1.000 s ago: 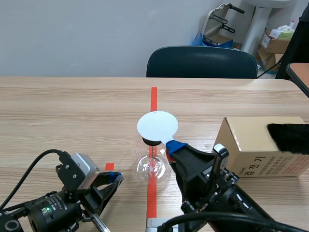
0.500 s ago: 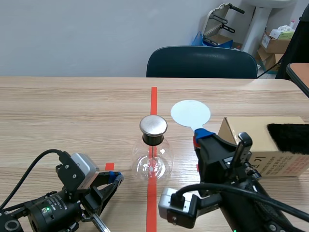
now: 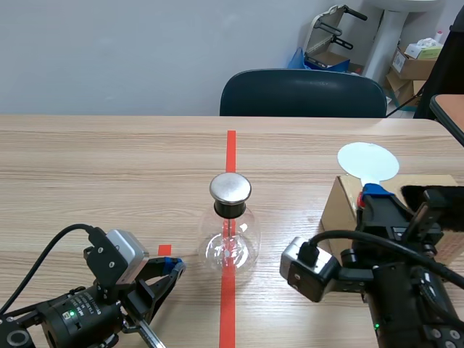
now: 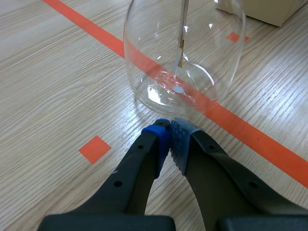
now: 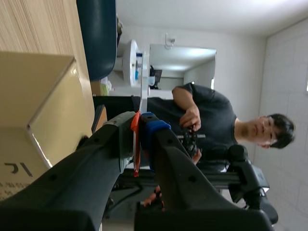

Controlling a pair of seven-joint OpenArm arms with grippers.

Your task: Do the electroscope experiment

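Electroscope (image 3: 230, 235) stood mid-counter (image 3: 109, 167) on the tape line | your right pincer (image 5: 138, 126) pinched the white disc (image 3: 368, 161) by its handle, near the box (image 3: 341, 210) | left pincer (image 4: 169, 139) pressed together, empty, just beside electroscope | risk: swinging back too low, you'd likely topple it.

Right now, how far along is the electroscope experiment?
Done: the white disc was held over the metal cap of the flask a second ago. In hand: the right pincer, shut on the disc, holds it raised by the cardboard box and black fur. The left pincer sits shut by the flask. Left: perhaps another rub and approach, or setting the disc down.
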